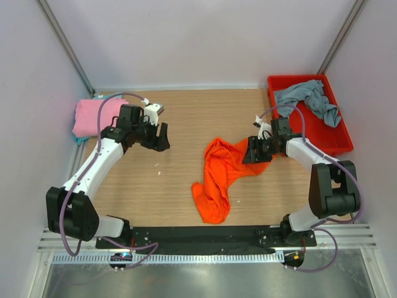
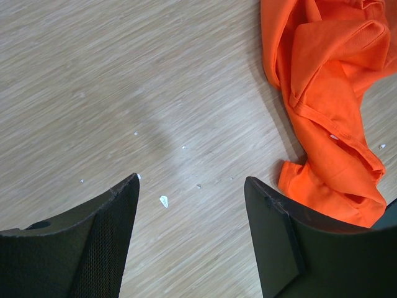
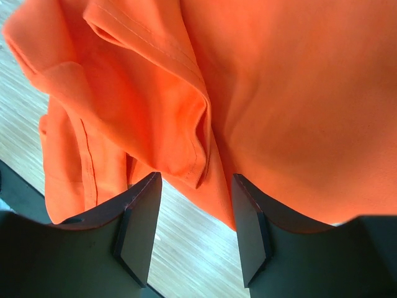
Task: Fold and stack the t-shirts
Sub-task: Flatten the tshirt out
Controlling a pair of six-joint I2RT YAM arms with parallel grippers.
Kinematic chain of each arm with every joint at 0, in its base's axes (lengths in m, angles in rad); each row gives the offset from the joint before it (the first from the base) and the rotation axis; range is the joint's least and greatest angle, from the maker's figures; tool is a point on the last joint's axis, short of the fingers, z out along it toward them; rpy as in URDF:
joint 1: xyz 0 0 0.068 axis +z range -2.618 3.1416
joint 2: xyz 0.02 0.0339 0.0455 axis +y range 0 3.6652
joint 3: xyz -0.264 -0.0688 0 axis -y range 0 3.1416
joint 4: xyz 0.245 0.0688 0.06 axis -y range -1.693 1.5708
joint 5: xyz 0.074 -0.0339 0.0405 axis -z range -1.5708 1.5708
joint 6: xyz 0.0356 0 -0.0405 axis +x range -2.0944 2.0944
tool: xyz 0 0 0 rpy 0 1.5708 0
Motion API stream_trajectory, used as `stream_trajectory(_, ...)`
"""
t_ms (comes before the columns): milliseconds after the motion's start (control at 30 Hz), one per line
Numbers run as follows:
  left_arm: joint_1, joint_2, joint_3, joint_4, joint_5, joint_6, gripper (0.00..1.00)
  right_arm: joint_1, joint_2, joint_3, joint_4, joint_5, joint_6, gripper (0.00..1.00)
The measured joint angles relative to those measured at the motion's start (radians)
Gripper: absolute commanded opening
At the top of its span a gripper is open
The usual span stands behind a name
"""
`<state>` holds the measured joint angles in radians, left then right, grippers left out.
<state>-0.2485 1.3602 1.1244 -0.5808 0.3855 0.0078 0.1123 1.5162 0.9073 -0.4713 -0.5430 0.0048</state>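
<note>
Crumpled shirt (image 1: 217,180) centre; bin (image 1: 340,138) right rear; stacked shirts (image 1: 87,118) left rear.

The orange t-shirt (image 1: 218,177) is bright and plain, its stitching the same orange; the pink t-shirt (image 1: 90,117) is plain too, with a sliver of teal cloth (image 1: 80,140) under it; the grey-blue t-shirt (image 1: 310,99) lies in a glossy red bin (image 1: 335,139); the table (image 1: 173,186) is pale wood grain dotted with white flecks (image 2: 164,200); the left gripper (image 2: 192,186) and right gripper (image 3: 195,183) are matt black; the arms (image 1: 102,158) are white and black, their cables (image 1: 62,211) lilac.
</note>
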Motion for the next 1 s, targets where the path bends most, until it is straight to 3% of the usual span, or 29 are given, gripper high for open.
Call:
stream_trajectory(500, 0.014, 0.001, 0.0, 0.0, 0.0, 0.0, 0.7, -0.008, 0.105, -0.002, -0.029, -0.063, -0.012, 0.5)
stream_trajectory(1000, 0.016, 0.004, -0.001, 0.001, 0.016, 0.0, 0.7, -0.008, -0.037, -0.005, -0.029, -0.043, -0.027, 0.5)
